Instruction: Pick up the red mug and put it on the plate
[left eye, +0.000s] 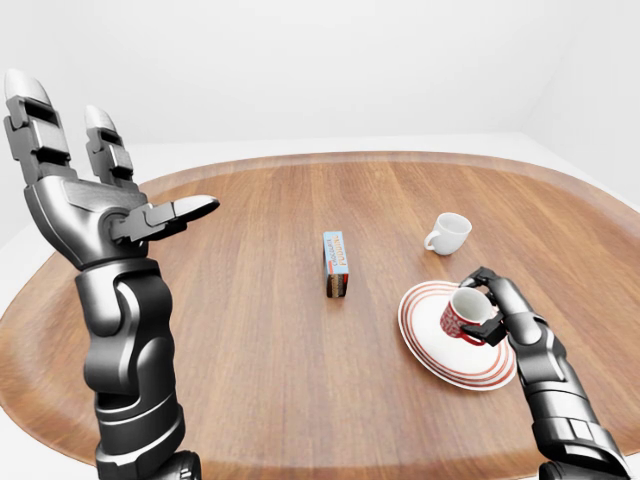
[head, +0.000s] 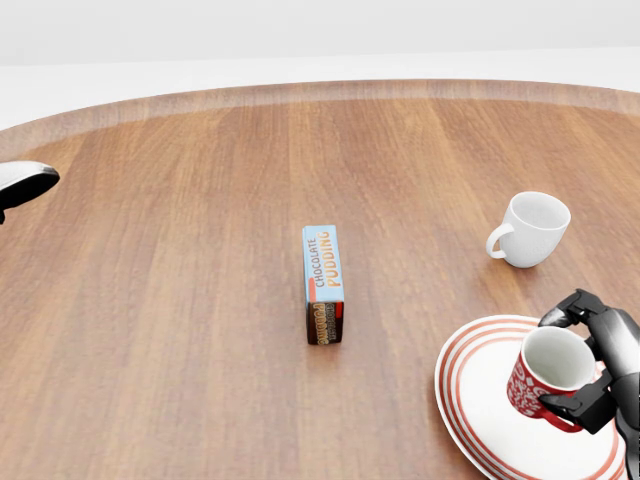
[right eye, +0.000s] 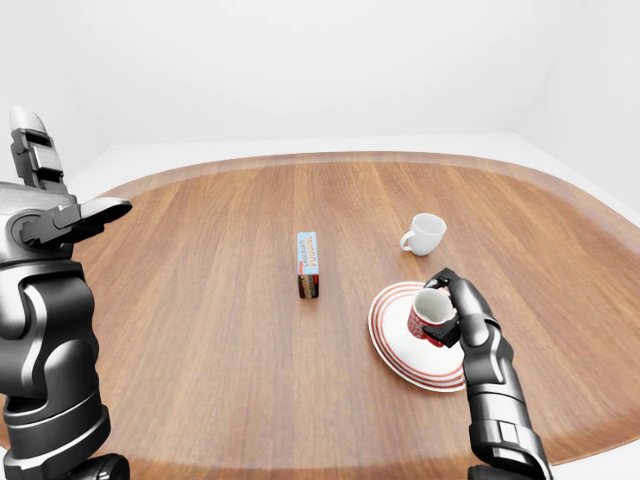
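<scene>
Red mug (head: 545, 385) is tilted over the right half of the striped plate (head: 480, 415), my right hand (head: 590, 365) clasped around it; whether it touches the plate I cannot tell. My left hand (left eye: 95, 195) is raised, fingers spread. On the table (head: 180, 300), a pudding box (head: 323, 283) and white cup (head: 530, 229).

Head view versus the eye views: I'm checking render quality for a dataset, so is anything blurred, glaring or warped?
Head view: sharp, the chocolate pudding box lettering readable; flat even light, only faint shadows beneath the white cup and plate. Left-eye view: wide-angle, the table rim bows strongly; the raised left robot hand looms large. No glare anywhere.
</scene>
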